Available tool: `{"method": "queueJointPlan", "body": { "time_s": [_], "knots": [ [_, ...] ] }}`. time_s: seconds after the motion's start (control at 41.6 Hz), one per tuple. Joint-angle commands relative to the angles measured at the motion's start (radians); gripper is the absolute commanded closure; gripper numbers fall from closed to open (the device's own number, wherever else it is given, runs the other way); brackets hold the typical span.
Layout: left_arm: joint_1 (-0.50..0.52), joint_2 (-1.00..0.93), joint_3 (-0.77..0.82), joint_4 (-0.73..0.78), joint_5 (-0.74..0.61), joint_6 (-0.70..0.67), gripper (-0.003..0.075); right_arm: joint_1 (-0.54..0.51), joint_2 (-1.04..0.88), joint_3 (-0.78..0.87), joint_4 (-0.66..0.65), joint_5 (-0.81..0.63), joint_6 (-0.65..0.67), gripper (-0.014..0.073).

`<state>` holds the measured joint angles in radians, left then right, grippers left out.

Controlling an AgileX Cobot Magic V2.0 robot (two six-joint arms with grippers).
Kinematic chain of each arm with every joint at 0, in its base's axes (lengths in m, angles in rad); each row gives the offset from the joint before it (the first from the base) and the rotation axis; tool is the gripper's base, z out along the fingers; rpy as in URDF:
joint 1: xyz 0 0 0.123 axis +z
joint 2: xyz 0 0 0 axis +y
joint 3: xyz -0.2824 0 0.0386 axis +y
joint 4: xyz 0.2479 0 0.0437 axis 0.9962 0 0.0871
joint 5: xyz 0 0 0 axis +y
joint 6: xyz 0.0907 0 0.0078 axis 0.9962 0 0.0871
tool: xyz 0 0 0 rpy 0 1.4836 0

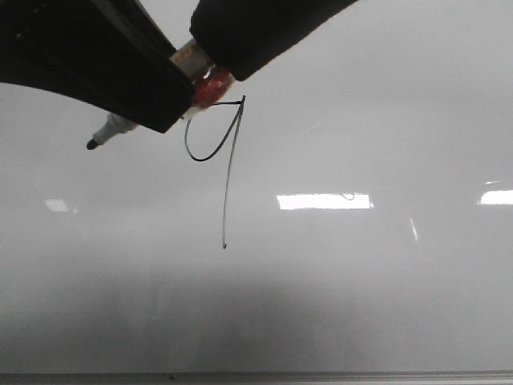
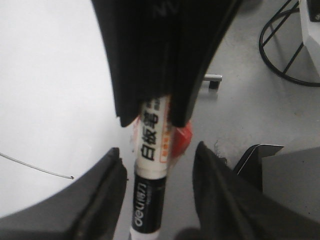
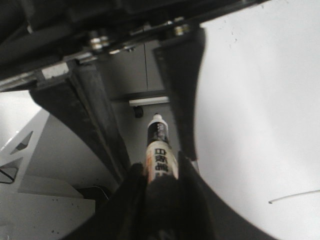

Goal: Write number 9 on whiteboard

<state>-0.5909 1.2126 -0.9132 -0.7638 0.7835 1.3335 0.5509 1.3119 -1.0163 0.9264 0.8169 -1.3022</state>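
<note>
Front view shows the number 9 [image 1: 226, 160] drawn on the whiteboard [image 1: 361, 281]; just above its loop, the right gripper [image 3: 160, 175] clamps the marker [image 1: 112, 131], while the left gripper [image 2: 157, 165] straddles it, fingers apart

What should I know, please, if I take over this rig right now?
Right pincer: shut on the marker.
Left pincer: open, one finger on each side of the same marker, not gripping it.
Number 9: drawn on the whiteboard, with a loop and a long slanted tail.
Marker tip: in the front view, to the left of the figure and off its line.
Done: the writing looks complete.
Left: probably only passing or putting away the marker.
</note>
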Motion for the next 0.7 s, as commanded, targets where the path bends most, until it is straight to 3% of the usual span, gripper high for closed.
{"method": "queueJointPlan", "body": {
  "time_s": [0.0,0.312,0.409,0.553,0.673],
  "knots": [
    [-0.008,-0.019,-0.036,-0.038,-0.015,-0.010,0.0519,0.000,-0.033,-0.027,0.016,-0.024,-0.012,0.0655],
    [-0.008,-0.019,-0.036,-0.021,-0.015,-0.010,0.0677,0.000,-0.029,-0.027,0.038,-0.024,-0.012,0.0627],
    [-0.008,-0.019,-0.036,-0.021,-0.015,-0.010,0.0725,0.000,-0.029,-0.027,0.052,-0.025,-0.012,0.0480],
    [-0.006,-0.019,-0.036,-0.021,-0.015,-0.010,0.0739,0.000,-0.033,-0.027,0.058,-0.039,-0.012,0.0176],
    [0.000,-0.019,-0.036,0.001,-0.036,-0.012,0.0739,-0.002,-0.058,-0.027,0.062,-0.091,0.007,0.0090]
  ]
}}
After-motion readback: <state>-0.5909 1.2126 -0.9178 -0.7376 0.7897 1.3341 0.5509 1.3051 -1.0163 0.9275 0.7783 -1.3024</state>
